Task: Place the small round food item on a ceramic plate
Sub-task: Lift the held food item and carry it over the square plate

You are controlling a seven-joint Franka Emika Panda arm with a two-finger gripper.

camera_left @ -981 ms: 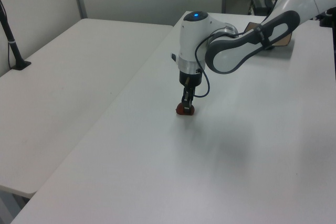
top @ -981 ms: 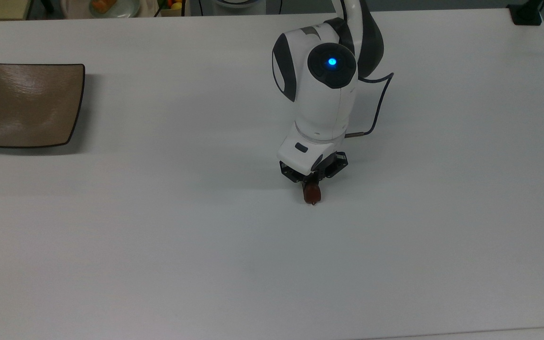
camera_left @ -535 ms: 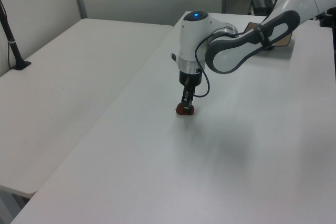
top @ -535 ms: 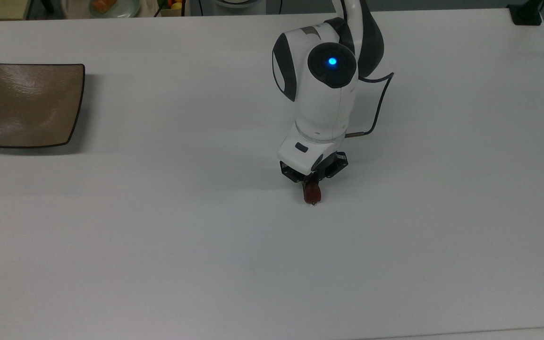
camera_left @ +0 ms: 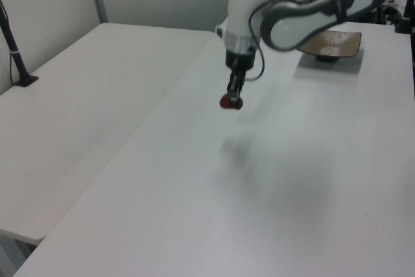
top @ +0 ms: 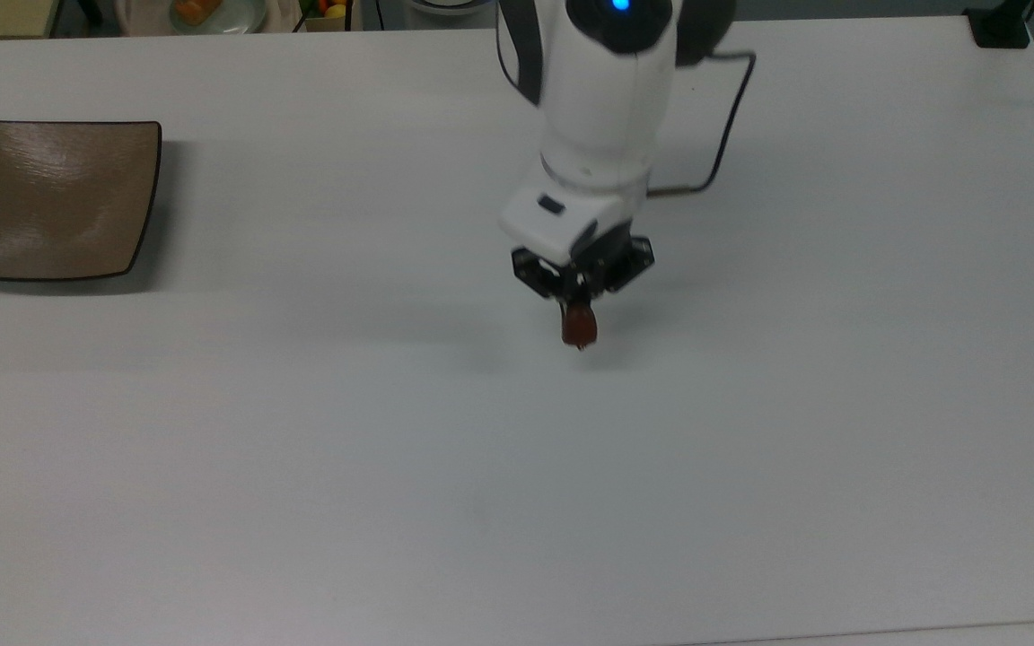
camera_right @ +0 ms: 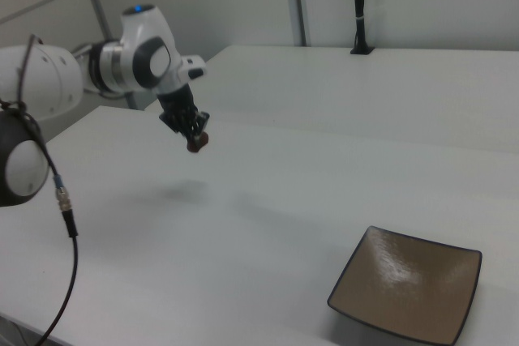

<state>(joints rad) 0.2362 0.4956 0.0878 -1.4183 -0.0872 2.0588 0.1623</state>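
White table (top: 302,467) runs bare beneath me. Pinched between the fingers of my end effector (top: 578,314) hangs the small round food item (top: 579,329), a dark red-brown lump clear of the surface, its shadow lying apart from it in the left view. I judge the lift done and the carry in hand. Next I must travel toward the top view's left, to the ceramic plate (top: 50,202), which sits well apart near the table's edge, then lower and release over its middle. My fingers hide the item's upper part, so how firmly I hold it I cannot tell; my arm is cut off at the top view's upper edge.
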